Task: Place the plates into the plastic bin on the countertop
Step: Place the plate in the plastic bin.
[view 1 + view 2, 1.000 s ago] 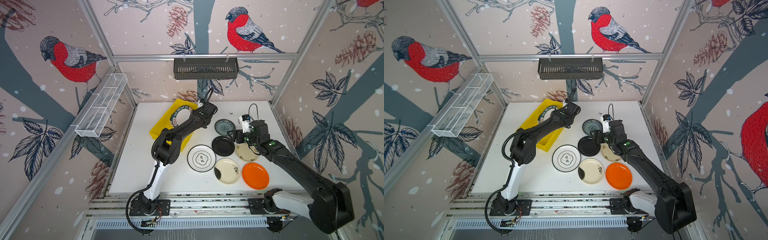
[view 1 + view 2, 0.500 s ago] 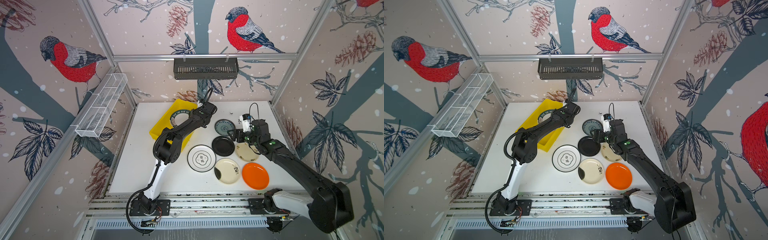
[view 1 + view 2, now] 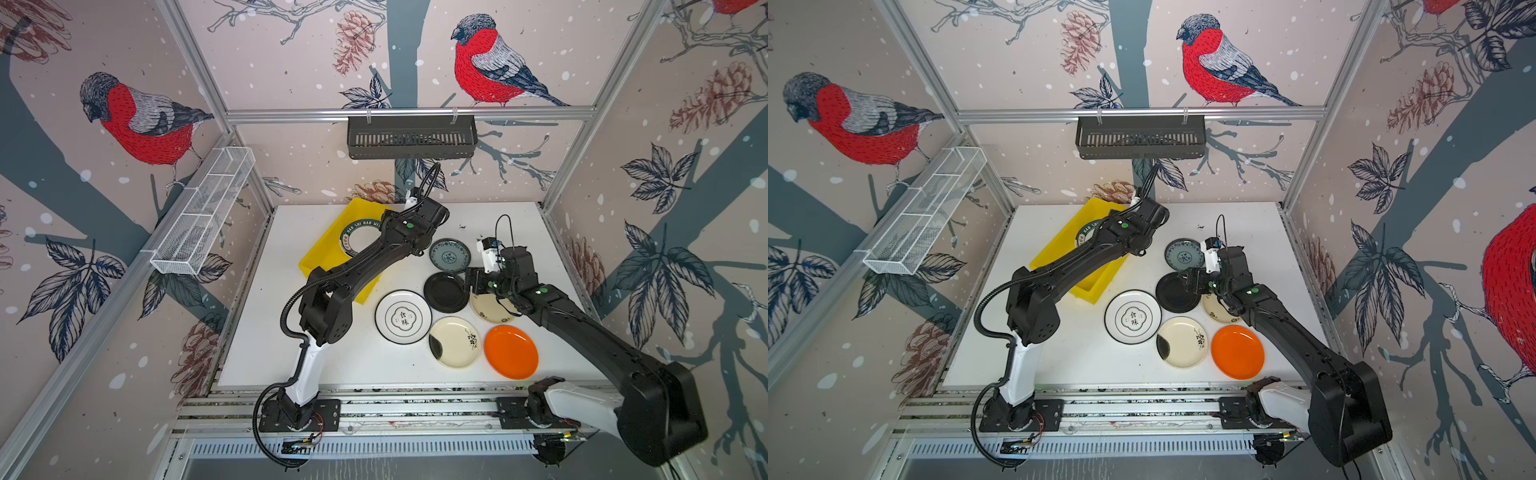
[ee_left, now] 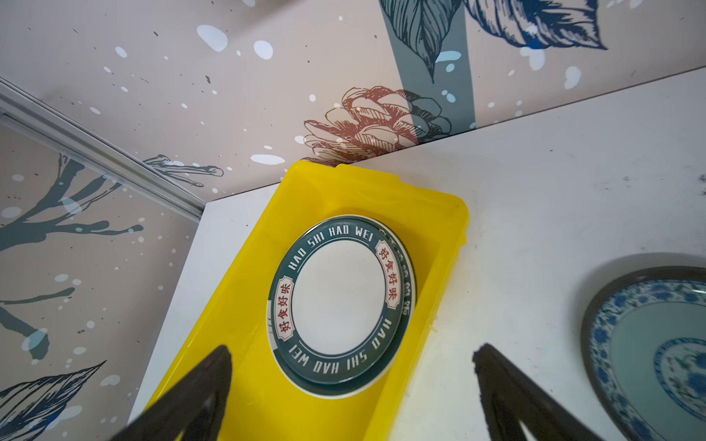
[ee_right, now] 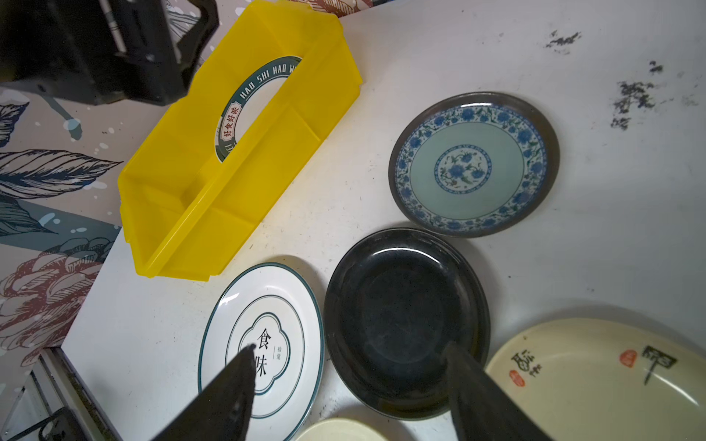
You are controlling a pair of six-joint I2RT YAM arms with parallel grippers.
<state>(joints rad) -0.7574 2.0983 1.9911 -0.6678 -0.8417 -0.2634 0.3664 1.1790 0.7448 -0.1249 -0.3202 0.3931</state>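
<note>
My left gripper [image 4: 353,348] hangs spread, empty, over the yellow rectangular plastic bin [image 4: 439,214] holding green-rimmed white plates [image 4: 340,301] (2 stacked); my right gripper [image 5: 350,346] gapes above a round black plate [image 5: 401,305].

Bin [image 3: 328,245] back-L on countertop [image 3: 270,340], lettered-rim plate [image 3: 359,239] in its far end. Emblem plate [image 3: 402,318] lies just before bin's near corner, to my R of it; patterned plate [image 3: 449,254] sits R of bin, further back, both on countertop.

Left end effector [image 4: 353,348] agape, right [image 5: 350,346] likewise (both empty)
</note>
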